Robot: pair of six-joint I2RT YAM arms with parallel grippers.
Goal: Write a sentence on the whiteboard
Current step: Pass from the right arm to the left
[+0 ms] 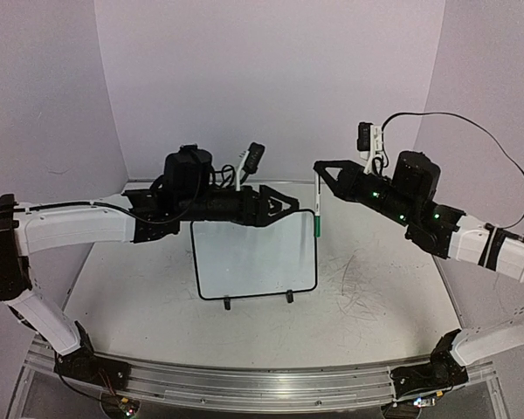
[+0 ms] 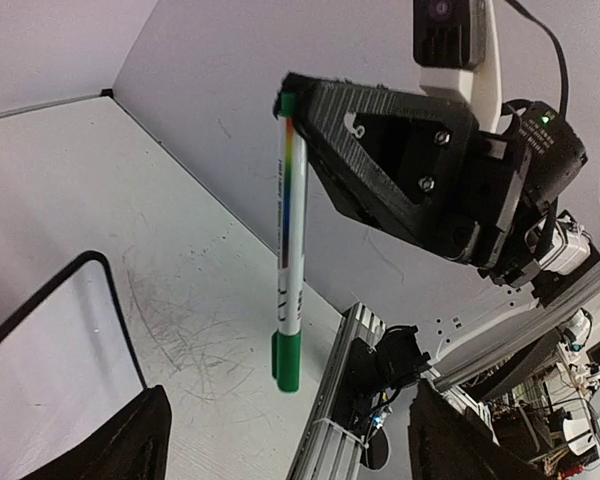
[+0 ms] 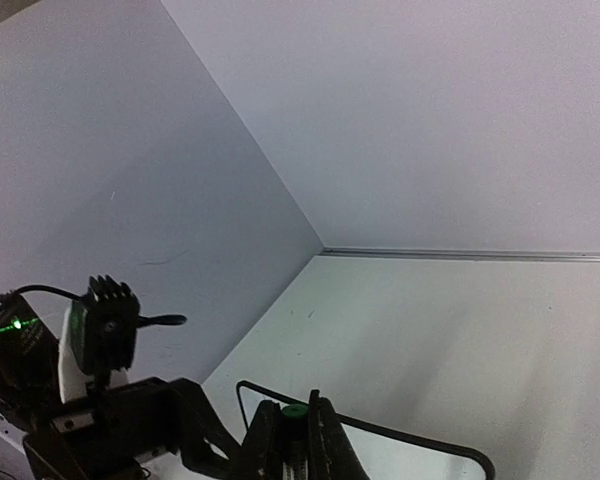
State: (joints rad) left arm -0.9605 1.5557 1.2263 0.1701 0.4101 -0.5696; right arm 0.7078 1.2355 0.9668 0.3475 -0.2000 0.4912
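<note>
the whiteboard (image 1: 253, 262) sits about mid-counter on two small black feet (image 1: 227, 304), its face plain white in the top view. the left tool (image 1: 286, 205) hovers over the board's far rim, toward the right half, with its fingers (image 2: 120, 445) spread wide and nothing between them. the right tool (image 1: 319, 168) is clamped on the upper end of a marker (image 1: 317, 202), a white barrel with a rainbow stripe and a green cap. the marker hangs upright, cap down, just beside the board's far right corner; whether the cap touches the rim cannot be told. the two tools are near each other, not touching. faint grey scribbles (image 1: 358, 284) mark the counter right of the board.
</note>
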